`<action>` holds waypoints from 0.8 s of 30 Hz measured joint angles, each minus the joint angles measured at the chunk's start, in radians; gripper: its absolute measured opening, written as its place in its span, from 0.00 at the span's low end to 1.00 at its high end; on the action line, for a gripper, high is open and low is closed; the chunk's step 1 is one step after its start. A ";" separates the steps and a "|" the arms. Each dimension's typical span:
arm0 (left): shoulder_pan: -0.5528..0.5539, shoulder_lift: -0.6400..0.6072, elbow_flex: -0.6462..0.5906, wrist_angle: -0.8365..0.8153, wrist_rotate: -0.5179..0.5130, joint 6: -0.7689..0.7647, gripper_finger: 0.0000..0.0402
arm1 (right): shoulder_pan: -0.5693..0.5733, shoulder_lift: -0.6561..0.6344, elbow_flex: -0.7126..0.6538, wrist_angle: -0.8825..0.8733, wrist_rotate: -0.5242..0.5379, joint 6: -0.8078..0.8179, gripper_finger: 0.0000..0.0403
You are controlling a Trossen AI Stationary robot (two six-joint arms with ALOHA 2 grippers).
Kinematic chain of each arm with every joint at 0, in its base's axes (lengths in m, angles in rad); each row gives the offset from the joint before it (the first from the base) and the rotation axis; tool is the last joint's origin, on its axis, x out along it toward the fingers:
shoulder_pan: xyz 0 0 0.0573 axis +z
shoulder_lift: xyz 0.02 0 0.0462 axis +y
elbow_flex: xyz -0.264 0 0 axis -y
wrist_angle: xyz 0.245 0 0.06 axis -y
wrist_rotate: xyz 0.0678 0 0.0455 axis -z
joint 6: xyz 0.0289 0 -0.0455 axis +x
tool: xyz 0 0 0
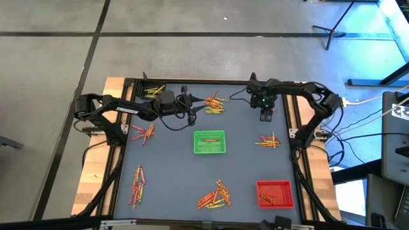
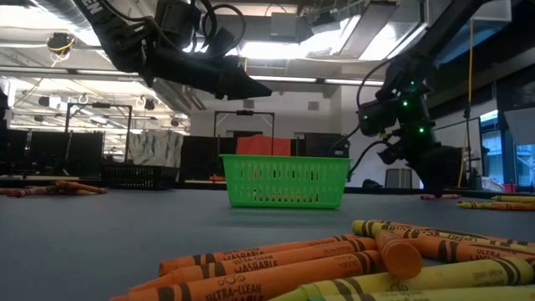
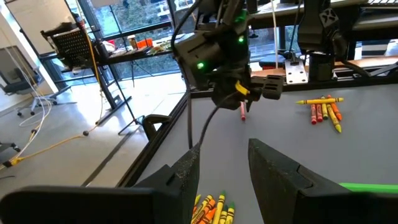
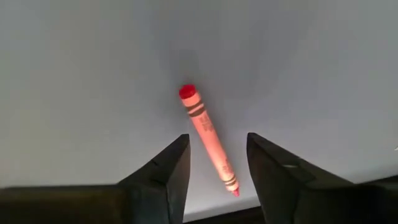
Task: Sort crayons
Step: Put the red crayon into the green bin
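Crayons lie in loose clusters over the dark table [image 1: 172, 166] in the high view: one cluster [image 1: 214, 102] near the far edge just beside the left gripper [image 1: 192, 110], one [image 1: 270, 140] near the right side, one [image 1: 215, 195] near the front, two [image 1: 144, 132] [image 1: 137, 185] on the left. A green tray [image 1: 209, 142] sits mid-table and a red tray [image 1: 275, 194] at the front right. The right gripper [image 1: 266, 116] hangs over a lone red crayon at the far right.

Low view: orange and yellow crayons [image 2: 334, 263] lie in the foreground, long axes running roughly across the picture; the green tray [image 2: 285, 181] stands behind them, and the right gripper [image 2: 435, 180] reaches down close to the tabletop.

Left wrist view: the left gripper's fingers [image 3: 280, 174] stand apart with nothing between them, above a yellow-orange cluster [image 3: 211, 210]. Farther off, a single red crayon [image 3: 243, 112] shows directly beneath the right gripper [image 3: 252, 93], lying on the table.

Right wrist view: the red crayon [image 4: 208, 138] has its long axis running diagonally, flat end [image 4: 187, 92] away from the right gripper [image 4: 217, 177] and pointed tip between the jaws. The fingers [image 4: 273, 168] stand either side of its tip half, apart from it on both sides; it is not gripped.
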 joint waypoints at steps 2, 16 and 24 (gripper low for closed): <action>0.000 0.000 0.000 0.000 0.000 0.000 0.30 | -0.019 0.000 0.000 0.018 -0.004 -0.019 0.36; 0.000 0.000 0.000 0.000 0.000 0.000 0.30 | -0.047 0.066 0.006 0.039 -0.079 -0.104 0.10; -0.004 0.000 0.000 0.000 0.000 0.004 0.30 | -0.026 0.077 0.041 -0.010 -0.034 -0.100 0.02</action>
